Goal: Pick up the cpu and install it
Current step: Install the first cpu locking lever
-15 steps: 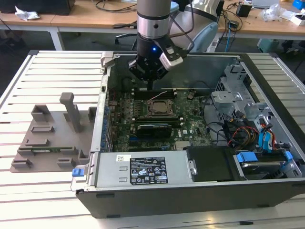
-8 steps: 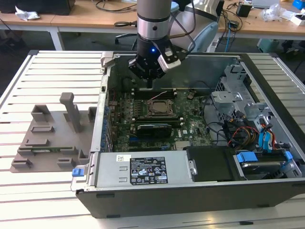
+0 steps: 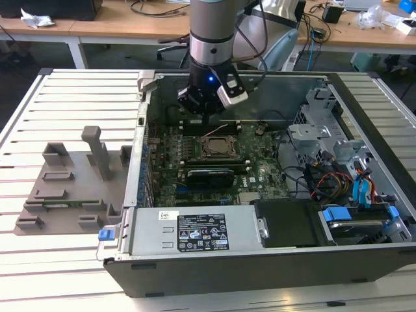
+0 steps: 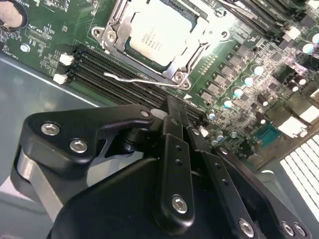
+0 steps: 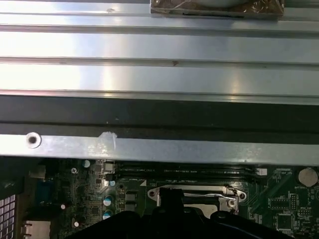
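Silver cpu (image 4: 158, 31) sits in the motherboard socket (image 4: 152, 39); end effector (image 3: 207, 104) above, fingers together, empty.

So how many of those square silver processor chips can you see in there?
1: the cpu sits in the socket frame on the green motherboard, beyond the gripper. Others may be hidden.

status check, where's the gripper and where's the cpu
Gripper above the motherboard, beside the socket, fingers together, holding nothing. CPU seated flat in the socket frame. Nothing between them.
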